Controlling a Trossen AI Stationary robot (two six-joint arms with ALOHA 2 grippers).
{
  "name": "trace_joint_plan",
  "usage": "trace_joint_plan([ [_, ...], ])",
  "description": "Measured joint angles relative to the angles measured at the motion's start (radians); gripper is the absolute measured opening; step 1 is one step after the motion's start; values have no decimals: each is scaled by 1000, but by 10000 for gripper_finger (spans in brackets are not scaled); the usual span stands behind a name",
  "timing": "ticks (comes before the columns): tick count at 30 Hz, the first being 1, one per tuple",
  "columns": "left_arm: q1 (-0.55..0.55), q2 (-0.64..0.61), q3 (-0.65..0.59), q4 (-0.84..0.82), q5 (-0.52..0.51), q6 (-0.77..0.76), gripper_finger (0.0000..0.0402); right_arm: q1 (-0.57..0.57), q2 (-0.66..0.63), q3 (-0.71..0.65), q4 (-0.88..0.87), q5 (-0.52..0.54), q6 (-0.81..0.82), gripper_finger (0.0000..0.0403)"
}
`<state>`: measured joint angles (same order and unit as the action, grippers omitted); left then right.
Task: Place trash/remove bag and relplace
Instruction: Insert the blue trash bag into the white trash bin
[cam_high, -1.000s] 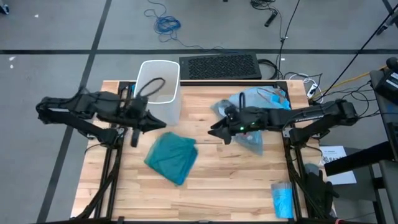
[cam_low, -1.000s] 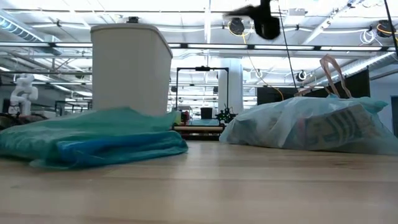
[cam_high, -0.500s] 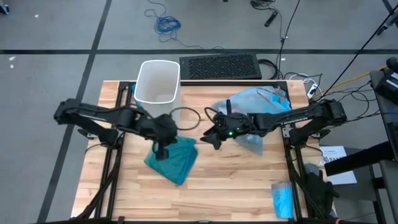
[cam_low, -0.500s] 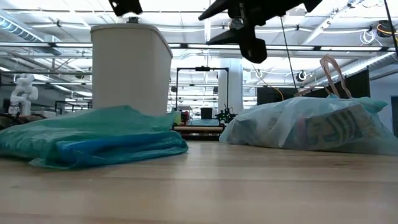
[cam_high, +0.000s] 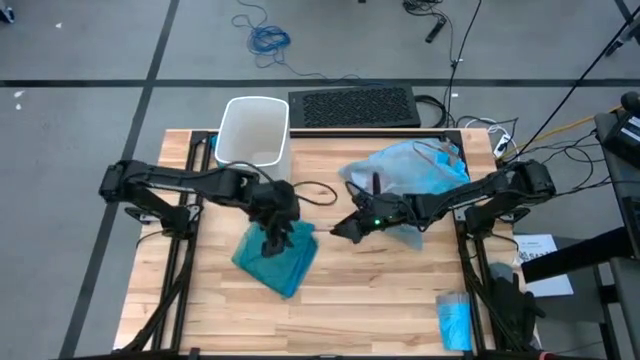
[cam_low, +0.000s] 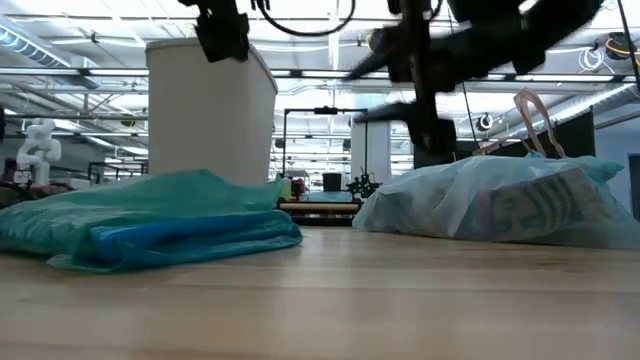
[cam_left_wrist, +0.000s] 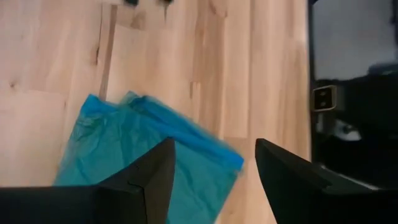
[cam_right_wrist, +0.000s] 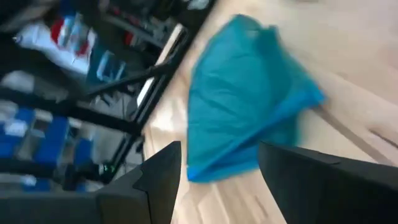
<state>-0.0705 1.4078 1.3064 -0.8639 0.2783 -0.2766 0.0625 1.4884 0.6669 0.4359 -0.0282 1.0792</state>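
At about ten o'clock on the table (cam_high: 350, 300) stands the white bin (cam_high: 254, 140), upright and with no liner showing in it. Just toward five o'clock from it, the left gripper (cam_high: 274, 238) hangs over the folded teal bag (cam_high: 276, 254), its fingers spread apart with nothing between them; the wrist view looks past them straight down onto the teal plastic. I judge the step in hand to be picking up this fresh liner for the bin.

To do it well, the left gripper should come down on the raised fold nearest the bin, not the flat middle, and pinch only the upper layers so the bag can shake open once lifted. Thin film slips, so close fully before rising.

Right of centre, the right gripper (cam_high: 338, 229) hovers off the teal bag's three o'clock edge, fingers also parted and empty. It could take the opposite edge to help spread the mouth.

At roughly two o'clock lies the bag (cam_high: 410, 170), pale blue, full and slumped on the table, with the trash inside only dimly showing through the film. A small blue packet (cam_high: 454, 322) sits at five o'clock.
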Motion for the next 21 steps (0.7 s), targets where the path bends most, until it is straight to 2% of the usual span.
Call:
trace_joint_plan([
  [5, -13, -116, 1, 34, -40, -50, 215, 1, 45, -11, 66, 6, 26, 203],
  [12, -19, -260, 2, 102, -163, -83, 214, -12, 183, 123, 58, -3, -4, 203],
  [16, -19, -295, 3, 90, -221, -82, 214, -15, 288, 230, -41, -50, -21, 203],
  [21, -19, -297, 3, 83, -229, -83, 214, -17, 355, 308, -87, -58, -47, 203],
])
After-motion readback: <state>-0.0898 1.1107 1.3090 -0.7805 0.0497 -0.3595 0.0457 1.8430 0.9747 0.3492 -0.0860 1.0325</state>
